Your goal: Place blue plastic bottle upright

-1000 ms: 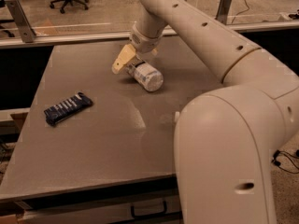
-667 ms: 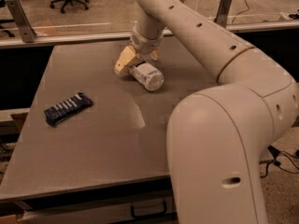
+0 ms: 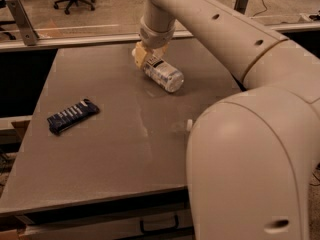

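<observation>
The blue plastic bottle [image 3: 164, 75] lies on its side on the grey table [image 3: 115, 154], at the far middle. It is clear plastic with a white label in dark print, and its near end points to the right front. My gripper [image 3: 144, 55] hangs from the arm that comes in from the upper right. It is right at the bottle's far left end and hides that end. I cannot tell whether it has hold of the bottle.
A dark blue striped packet [image 3: 72, 115] lies flat at the table's left. A small white object [image 3: 189, 125] sits by my arm's big near link [image 3: 250, 164], which hides the table's right front. A metal rail [image 3: 75, 38] runs behind the table.
My gripper was open at the bottle's far left end and is now closing there. The bottle has shifted a little to the right.
</observation>
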Controlling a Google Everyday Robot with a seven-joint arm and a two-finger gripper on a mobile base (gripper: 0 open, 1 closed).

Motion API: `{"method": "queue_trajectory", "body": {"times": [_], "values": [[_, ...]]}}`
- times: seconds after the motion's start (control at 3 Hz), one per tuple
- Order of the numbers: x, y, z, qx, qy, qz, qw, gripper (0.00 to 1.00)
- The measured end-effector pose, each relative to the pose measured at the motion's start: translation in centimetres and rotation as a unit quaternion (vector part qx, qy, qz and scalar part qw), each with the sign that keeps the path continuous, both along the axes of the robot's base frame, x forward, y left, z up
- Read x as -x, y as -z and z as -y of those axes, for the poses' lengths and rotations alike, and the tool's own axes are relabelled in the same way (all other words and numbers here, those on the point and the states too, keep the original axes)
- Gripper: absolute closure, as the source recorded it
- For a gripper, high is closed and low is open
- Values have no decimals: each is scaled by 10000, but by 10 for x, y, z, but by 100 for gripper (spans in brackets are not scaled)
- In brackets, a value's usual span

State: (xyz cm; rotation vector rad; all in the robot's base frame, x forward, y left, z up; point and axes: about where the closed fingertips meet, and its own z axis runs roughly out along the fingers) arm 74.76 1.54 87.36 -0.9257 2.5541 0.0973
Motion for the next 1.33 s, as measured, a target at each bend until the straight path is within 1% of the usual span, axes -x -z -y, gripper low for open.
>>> {"method": "queue_trajectory", "body": {"times": [0.33, 0.67, 1.0, 1.33], "values": [[5, -37, 15, -179, -155, 565, 9981, 86], [0, -75, 48, -660, -372, 1327, 9883, 100], [-5, -81, 73, -647, -369, 1573, 9847, 100], [-7, -76, 74, -760, -433, 1501, 9848, 100]]}}
